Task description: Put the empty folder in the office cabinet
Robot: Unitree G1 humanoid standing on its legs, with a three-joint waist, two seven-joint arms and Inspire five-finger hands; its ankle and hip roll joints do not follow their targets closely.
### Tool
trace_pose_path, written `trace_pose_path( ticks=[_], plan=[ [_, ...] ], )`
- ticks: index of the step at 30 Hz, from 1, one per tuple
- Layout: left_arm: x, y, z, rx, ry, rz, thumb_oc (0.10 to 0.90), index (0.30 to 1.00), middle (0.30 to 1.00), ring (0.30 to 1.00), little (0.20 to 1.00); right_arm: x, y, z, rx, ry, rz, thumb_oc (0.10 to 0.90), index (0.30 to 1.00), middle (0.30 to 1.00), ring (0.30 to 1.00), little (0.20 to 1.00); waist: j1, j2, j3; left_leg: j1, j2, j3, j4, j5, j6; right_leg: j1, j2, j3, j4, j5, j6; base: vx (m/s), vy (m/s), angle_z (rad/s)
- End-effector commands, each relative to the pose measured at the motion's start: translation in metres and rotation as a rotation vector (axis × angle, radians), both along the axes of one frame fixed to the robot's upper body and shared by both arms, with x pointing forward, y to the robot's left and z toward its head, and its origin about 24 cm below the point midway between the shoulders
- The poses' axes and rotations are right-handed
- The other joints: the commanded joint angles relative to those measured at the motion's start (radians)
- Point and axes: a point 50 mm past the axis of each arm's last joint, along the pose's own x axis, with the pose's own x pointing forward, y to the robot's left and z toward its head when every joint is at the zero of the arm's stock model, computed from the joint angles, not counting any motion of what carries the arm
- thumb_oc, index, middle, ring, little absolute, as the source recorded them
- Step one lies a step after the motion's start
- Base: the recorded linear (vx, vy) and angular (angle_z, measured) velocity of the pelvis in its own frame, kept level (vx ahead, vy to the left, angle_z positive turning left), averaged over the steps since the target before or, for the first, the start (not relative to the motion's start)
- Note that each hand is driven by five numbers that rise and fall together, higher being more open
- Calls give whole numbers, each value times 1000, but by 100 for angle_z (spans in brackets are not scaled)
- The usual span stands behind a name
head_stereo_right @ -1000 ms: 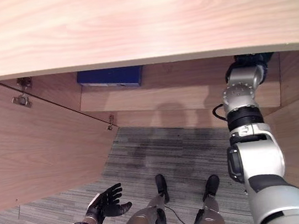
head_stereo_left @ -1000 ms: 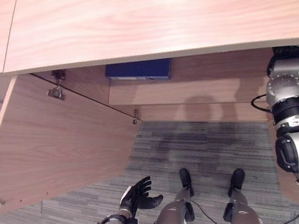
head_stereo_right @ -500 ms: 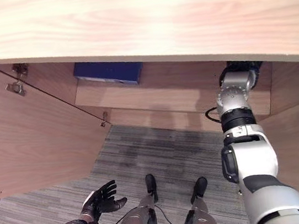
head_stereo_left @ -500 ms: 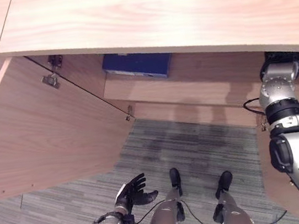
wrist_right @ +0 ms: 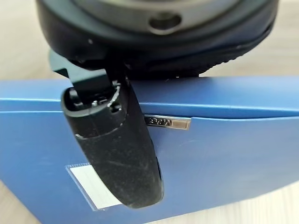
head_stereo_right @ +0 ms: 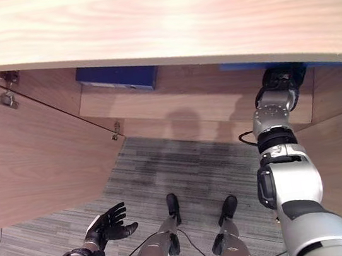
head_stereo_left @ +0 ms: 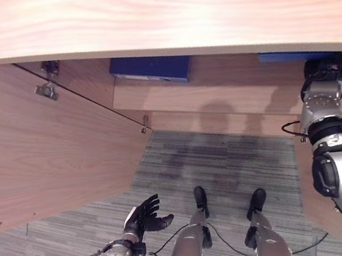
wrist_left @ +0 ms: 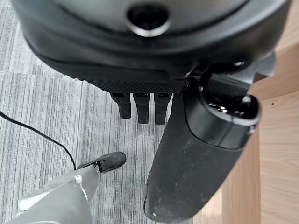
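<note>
blue folder (wrist_right: 196, 163) is gripped in the right hand (wrist_right: 117, 154), thumb pressed on its cover, over the cabinet (head_stereo_left: 217, 93) shelf; slide it fully in flat before letting go, while the left hand (head_stereo_left: 142, 216) hangs relaxed and empty above the carpet (head_stereo_left: 227, 164).

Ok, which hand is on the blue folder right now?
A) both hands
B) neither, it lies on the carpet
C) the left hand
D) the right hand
D: the right hand has its thumb laid across the blue folder in the right wrist view, reaching in under the cabinet top, while the left hand hangs open over the carpet.
</note>
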Motion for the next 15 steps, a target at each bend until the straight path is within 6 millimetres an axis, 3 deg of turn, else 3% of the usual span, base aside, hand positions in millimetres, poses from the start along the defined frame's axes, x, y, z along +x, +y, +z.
trace_pose_path(
  ticks=[1,2,7,9,11,15],
  plan=[
    [9,5,11,24,-57,-9,800,900,900,900,900,-6,-12,62,-116,-201,-53,400,300,300,300,300,29,13,-12,31,112,46,103,-98,-125,-71,-69,31,253,-234,67,63,-29,1],
    [11,4,13,24,-67,-14,800,900,900,900,900,-5,-13,58,-110,-183,-54,400,300,300,300,300,28,16,-15,19,111,30,115,-121,-131,-82,-73,47,273,-263,75,55,-29,0],
    [14,4,16,41,-78,-34,800,900,900,900,900,-4,-15,46,-88,-137,-52,400,300,300,300,300,27,30,-2,-25,109,32,132,-106,-128,-123,-85,30,301,-254,69,-3,-2,9],
    [13,3,12,74,-49,-64,800,900,900,900,900,-1,-11,42,-60,-124,-34,400,300,300,300,300,29,38,-6,-32,103,13,132,-121,-131,-129,-86,47,307,-277,76,44,7,14],
    [22,0,20,59,-99,-76,800,900,900,900,900,1,-4,49,-109,-147,-16,400,300,300,300,300,25,38,2,-38,101,11,132,-123,-130,-145,-89,46,319,-280,74,-4,-11,7],
    [19,9,21,45,-100,-22,800,900,900,900,900,-4,-14,53,-119,-160,-48,400,300,300,300,300,26,35,1,-53,98,5,133,-125,-135,-155,-92,41,334,-291,77,11,-13,12]
  ],
)
